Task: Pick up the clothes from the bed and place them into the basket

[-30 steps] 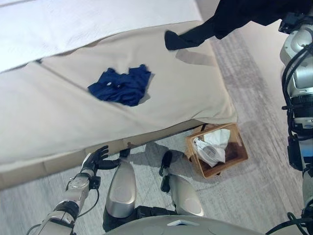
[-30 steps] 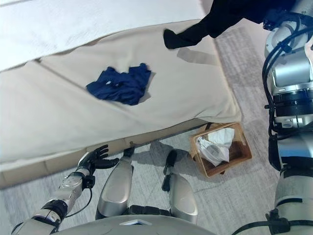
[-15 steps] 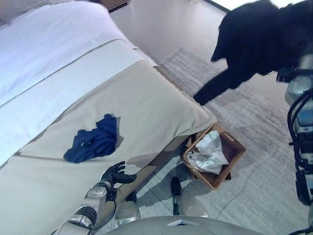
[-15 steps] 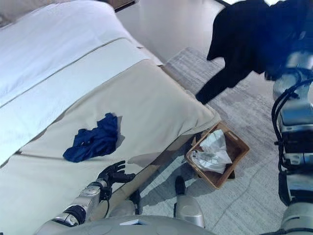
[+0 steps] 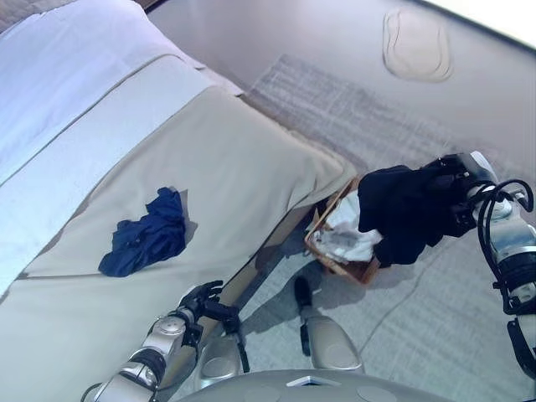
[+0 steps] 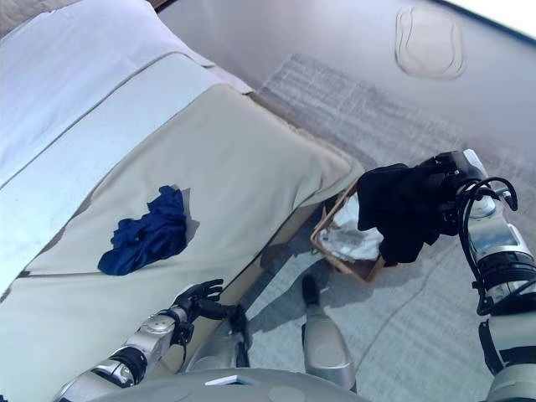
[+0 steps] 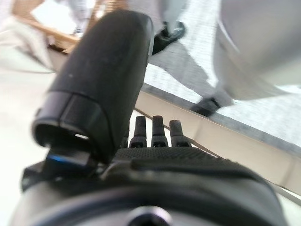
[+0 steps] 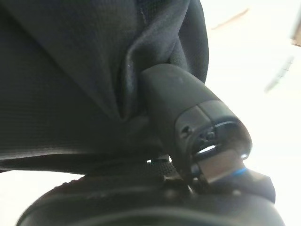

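Observation:
My right hand [image 5: 459,180] is shut on a black garment [image 5: 404,211] and holds it in the air just right of the brown basket [image 5: 326,259], its lower end hanging over the basket's right rim. In the right wrist view the thumb [image 8: 183,108] presses into the black cloth [image 8: 70,70]. White clothes [image 5: 345,234] lie in the basket, which stands on the floor at the bed's corner. A dark blue garment [image 5: 144,236] lies crumpled on the beige bed cover [image 5: 251,167]. My left hand [image 5: 201,301] hangs empty with relaxed fingers at the bed's near edge.
The bed has a white sheet [image 5: 67,75] on its far part. A grey rug [image 5: 368,134] lies under the basket. A pale oval thing [image 5: 416,43] lies on the floor far off.
The camera has shifted. My right hand has come down with the black garment from high in the air to just beside the basket. The left hand has stayed by the bed edge.

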Robot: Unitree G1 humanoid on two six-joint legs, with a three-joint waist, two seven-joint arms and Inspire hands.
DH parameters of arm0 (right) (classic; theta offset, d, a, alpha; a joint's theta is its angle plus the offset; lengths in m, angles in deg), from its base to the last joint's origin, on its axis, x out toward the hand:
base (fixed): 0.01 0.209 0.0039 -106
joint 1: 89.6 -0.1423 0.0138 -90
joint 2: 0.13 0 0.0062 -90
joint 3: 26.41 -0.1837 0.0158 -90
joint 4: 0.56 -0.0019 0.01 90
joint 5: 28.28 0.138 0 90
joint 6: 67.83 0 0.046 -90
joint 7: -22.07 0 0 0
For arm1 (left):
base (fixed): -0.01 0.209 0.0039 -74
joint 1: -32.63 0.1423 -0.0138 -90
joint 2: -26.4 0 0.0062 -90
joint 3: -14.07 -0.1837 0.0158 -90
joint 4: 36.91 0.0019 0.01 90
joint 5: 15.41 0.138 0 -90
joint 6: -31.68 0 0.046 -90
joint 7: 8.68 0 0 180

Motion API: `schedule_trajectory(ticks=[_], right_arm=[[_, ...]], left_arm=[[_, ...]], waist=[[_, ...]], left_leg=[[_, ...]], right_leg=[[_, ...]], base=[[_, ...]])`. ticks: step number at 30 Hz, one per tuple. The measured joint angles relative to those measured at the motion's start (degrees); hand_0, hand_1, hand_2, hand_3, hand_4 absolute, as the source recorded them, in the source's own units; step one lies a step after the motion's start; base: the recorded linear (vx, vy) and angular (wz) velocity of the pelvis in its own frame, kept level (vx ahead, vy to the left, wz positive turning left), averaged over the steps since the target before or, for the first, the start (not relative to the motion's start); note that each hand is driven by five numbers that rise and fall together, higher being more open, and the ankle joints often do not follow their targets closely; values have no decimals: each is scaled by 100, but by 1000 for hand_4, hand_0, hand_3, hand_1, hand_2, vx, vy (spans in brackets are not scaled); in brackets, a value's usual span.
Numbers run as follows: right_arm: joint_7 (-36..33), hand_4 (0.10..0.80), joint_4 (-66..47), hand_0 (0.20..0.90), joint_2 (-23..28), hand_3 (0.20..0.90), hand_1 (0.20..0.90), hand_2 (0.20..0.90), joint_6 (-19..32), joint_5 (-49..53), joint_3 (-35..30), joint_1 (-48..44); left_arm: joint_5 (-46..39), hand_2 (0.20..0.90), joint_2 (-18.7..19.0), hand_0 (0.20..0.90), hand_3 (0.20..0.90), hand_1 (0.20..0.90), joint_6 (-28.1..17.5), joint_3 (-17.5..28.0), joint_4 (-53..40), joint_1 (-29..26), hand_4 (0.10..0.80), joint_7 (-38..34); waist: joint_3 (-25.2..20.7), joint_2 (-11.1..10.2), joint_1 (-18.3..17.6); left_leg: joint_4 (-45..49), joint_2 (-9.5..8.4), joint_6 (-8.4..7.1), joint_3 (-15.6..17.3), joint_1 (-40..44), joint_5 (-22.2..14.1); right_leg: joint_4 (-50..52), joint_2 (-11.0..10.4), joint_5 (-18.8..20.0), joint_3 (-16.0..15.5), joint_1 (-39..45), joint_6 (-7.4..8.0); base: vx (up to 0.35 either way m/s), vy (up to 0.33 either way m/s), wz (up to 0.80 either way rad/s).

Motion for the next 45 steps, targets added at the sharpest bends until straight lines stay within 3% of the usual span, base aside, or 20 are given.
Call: schedule_trajectory(ticks=[7,15,24,31,32,33,34,39,45], right_arm=[[-329,100,465,300,-327,200,300,300,73,4,362,-422],[-1360,100,610,300,-568,200,300,300,217,13,383,-675],[-3352,100,7,300,-933,200,300,300,1121,-500,37,-879],[-3614,100,130,300,-934,200,300,300,1171,-650,-13,-1248],[-3592,218,381,401,-947,318,401,401,1102,-639,-11,-1347],[-3548,605,560,733,-947,705,733,733,976,-571,-11,-1426],[-3417,800,827,900,-959,900,900,900,802,-425,-7,-1549],[-2323,800,2326,900,-972,900,900,900,173,-78,133,-1881],[-2088,800,2241,900,-1009,900,900,900,-44,13,329,-1816]], left_arm=[[-60,900,17,900,900,900,-100,-257,-215,-605,800,-20],[-232,900,16,900,900,900,-200,-413,-519,-845,800,-36],[-405,900,11,900,900,900,-236,-515,-398,-946,800,-113],[-500,900,-1,900,900,900,-278,-557,-391,-959,800,-105],[-504,900,0,900,900,900,-305,-561,-391,-965,800,-105],[-505,900,0,900,900,900,-316,-562,-393,-984,800,-105],[-506,900,2,900,900,900,-316,-562,-398,-1004,800,-105],[-507,900,30,900,900,900,-314,-610,-462,-1088,800,-86],[-507,900,66,900,900,900,-306,-609,-467,-1078,800,-59]], waist=[[970,171,-67],[1110,320,-106],[1142,384,-100],[1152,410,-29],[1152,410,23],[1152,410,46],[1151,411,54],[1148,416,232],[1148,416,316]], left_leg=[[94,-165,103,-5,-482,88],[81,-186,64,-1,-665,128],[-10,-209,62,3,-701,129],[-6,-250,66,-5,-837,176],[-5,-253,65,-12,-853,186],[-5,-259,64,-32,-878,199],[-4,-264,63,-70,-914,219],[-9,-279,43,-216,-1095,288],[-11,-285,55,-317,-1279,357]], right_leg=[[276,-125,59,63,-650,15],[292,-123,280,103,-889,-48],[309,-126,281,137,-997,-49],[353,-169,281,140,-1146,-49],[403,-174,279,132,-1184,-49],[411,-185,278,115,-1203,-48],[413,-204,278,71,-1217,-48],[441,-243,275,-68,-1336,-46],[512,-258,275,-142,-1495,-47]], base=[[-127,4,-12],[-37,26,-4],[-1,37,-2],[-1,-14,1],[-14,-57,5],[-10,-66,11],[-11,-44,16],[11,-54,16],[22,20,9]])
